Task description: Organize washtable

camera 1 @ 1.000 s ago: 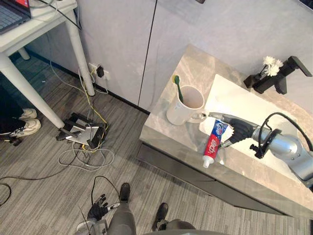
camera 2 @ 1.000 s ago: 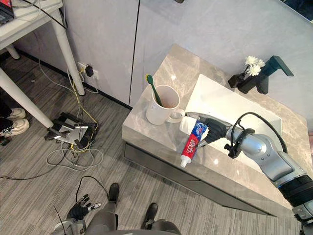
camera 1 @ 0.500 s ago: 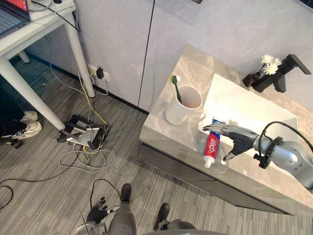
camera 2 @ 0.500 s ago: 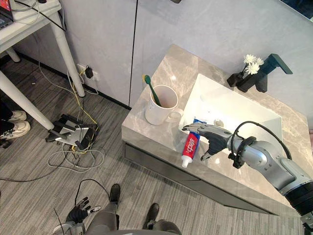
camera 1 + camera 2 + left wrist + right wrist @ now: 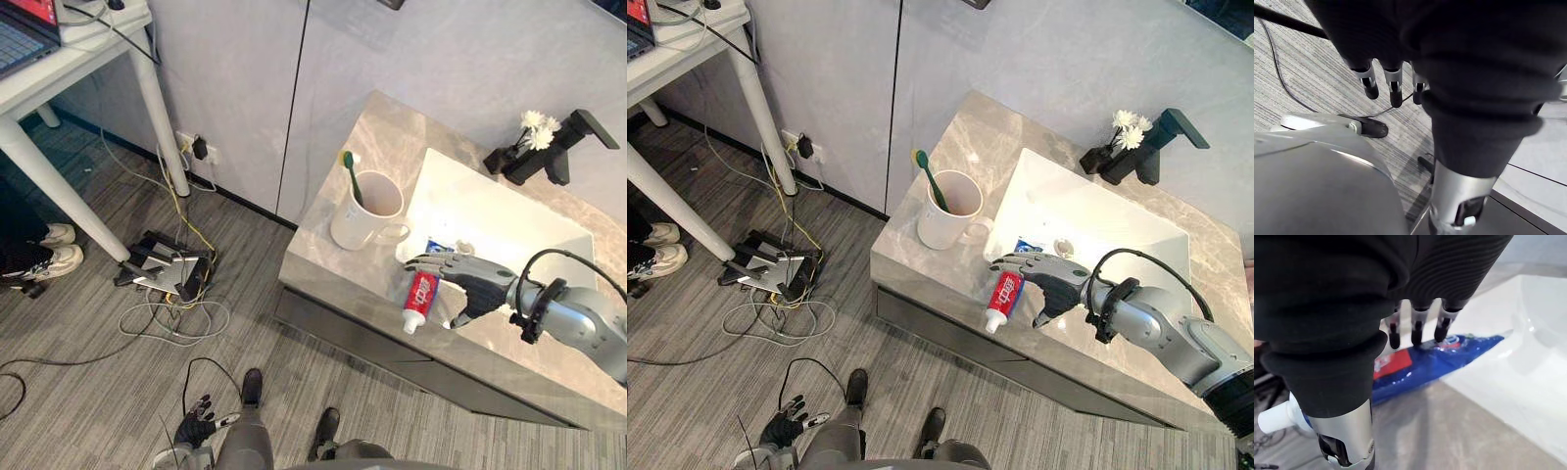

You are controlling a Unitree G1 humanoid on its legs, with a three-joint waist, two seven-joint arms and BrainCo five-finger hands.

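Head eyes overlook one washtable (image 5: 380, 145); wrist cameras sit close.

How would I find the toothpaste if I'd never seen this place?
Find the grey marble washtable with the white sink set in it. On its front edge, beside the white mug and beneath the robot's right hand, lies the toothpaste tube. It is the only flat red-and-blue thing, with a white cap; the mug stands upright holding a green toothbrush.
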